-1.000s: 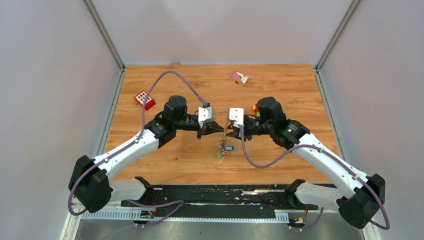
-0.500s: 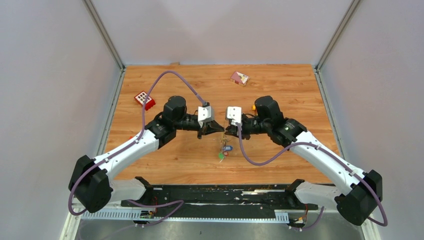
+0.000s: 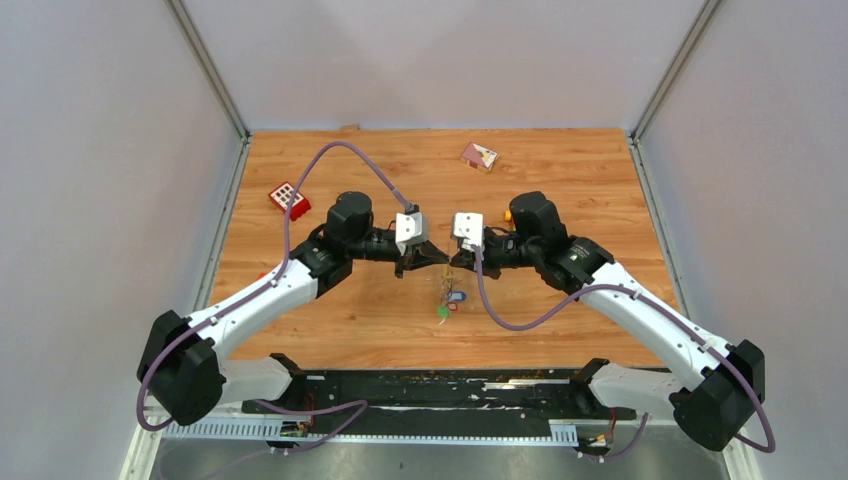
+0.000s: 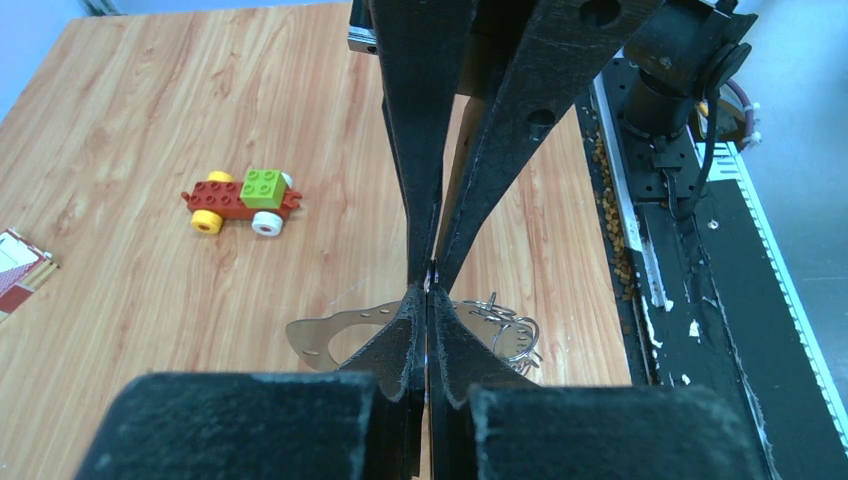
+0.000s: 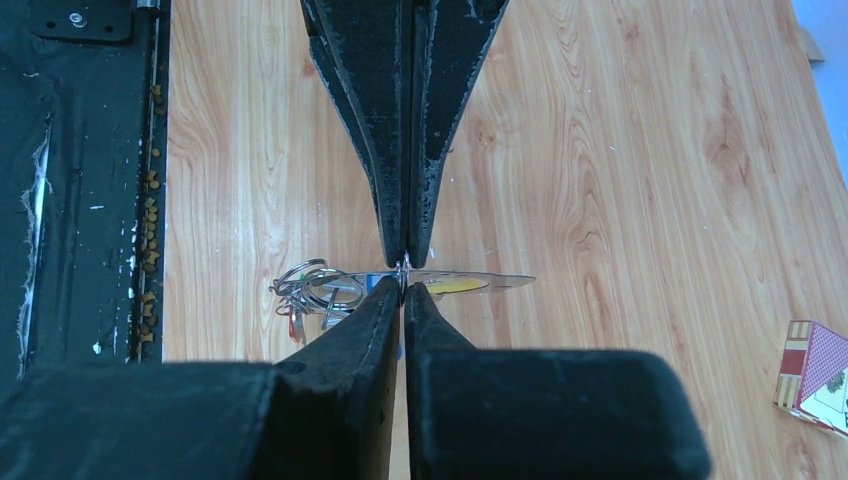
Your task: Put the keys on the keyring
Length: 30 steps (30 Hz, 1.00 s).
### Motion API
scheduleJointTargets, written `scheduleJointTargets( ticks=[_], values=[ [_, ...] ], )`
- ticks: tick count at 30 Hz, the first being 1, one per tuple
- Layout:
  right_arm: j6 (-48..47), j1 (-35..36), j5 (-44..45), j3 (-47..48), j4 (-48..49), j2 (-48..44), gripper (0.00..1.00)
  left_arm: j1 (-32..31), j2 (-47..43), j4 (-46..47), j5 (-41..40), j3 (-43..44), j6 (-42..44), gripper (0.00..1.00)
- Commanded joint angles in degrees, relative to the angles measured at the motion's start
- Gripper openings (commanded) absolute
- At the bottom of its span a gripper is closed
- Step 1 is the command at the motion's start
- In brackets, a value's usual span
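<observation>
The left pincer (image 4: 427, 295) is shut tight on the thin edge of the keyring (image 4: 325, 337), and it seems to hold it up over the middle of the desk (image 3: 340, 320). The keyring sticks out flat toward the far edge, and the keys (image 3: 448, 298) hang in a bunch on the near-edge side. The right pincer (image 5: 403, 287) sits tip to tip with the left one and is shut too, nipping the keys by a little wire loop, so both arms are just as near.
</observation>
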Motion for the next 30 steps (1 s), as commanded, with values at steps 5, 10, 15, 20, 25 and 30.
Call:
scheduleJointTargets(
  ticks=[5, 10, 15, 20, 25, 30],
  values=[
    [-5.37, 0.2, 3.17, 1.39, -2.05, -3.89, 0.31, -0.17, -3.33, 0.28, 5.46, 0.02, 3.54, 0.0],
    [-10.64, 0.2, 0.68, 0.94, -8.58, -6.62, 0.41, -0.21, -6.09, -7.5, 14.54, 0.1, 15.75, 0.0],
    [-12.48, 0.17, -2.56, 1.49, -12.66, -6.2, 0.4, -0.14, -6.76, -26.28, 15.94, 3.55, 36.04, 0.0],
    [-12.46, 0.27, -4.21, 0.63, -12.52, -5.56, 0.37, -0.17, -6.54, -38.47, 15.32, 5.98, 51.4, 0.0],
    [-12.34, 0.26, -5.19, -0.38, -12.3, -4.8, 0.36, -0.17, -6.74, -48.76, 13.22, 7.57, 65.63, 0.0],
    [-12.29, 0.37, -5.6, -1.18, -12.08, -3.76, 0.35, -0.17, -6.99, -54.35, 12.35, 7.55, 76.17, 0.0]
  ],
)
